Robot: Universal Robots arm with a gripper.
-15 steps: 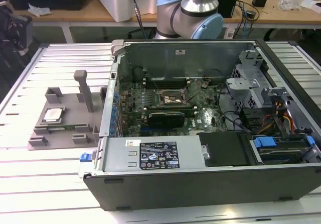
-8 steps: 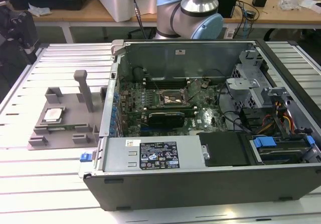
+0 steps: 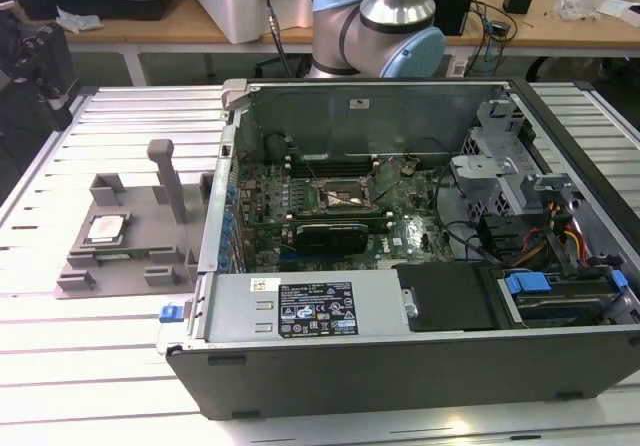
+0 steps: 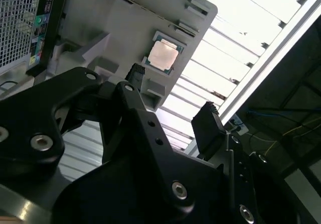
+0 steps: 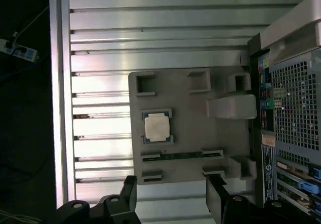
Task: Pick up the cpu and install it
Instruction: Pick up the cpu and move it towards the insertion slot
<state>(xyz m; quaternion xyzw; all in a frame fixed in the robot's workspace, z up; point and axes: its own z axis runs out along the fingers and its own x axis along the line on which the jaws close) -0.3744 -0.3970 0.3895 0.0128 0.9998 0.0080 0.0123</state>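
The cpu (image 3: 105, 228), a small silvery square chip, lies flat in a recess of the grey plastic tray (image 3: 140, 204) on the exterior view's left, beside the open computer case (image 3: 400, 371). Both wrist views look down on the cpu (image 5: 156, 126) (image 4: 163, 54) in its tray (image 5: 195, 128) (image 4: 125, 28). My gripper (image 5: 172, 191) (image 4: 170, 96) hangs well above the tray, off to one side of the chip, its black fingers (image 5: 130, 189) spread open and holding nothing. On the green motherboard inside the case, the black-framed socket (image 3: 345, 198) stands uncovered.
The tray carries an upright post (image 3: 165, 171) and several low blocks. The case wall (image 3: 222, 196) rises right beside the tray. The slatted metal table (image 3: 100, 356) ends in a rail (image 5: 61, 83). The arm's base (image 3: 385, 21) stands behind the case.
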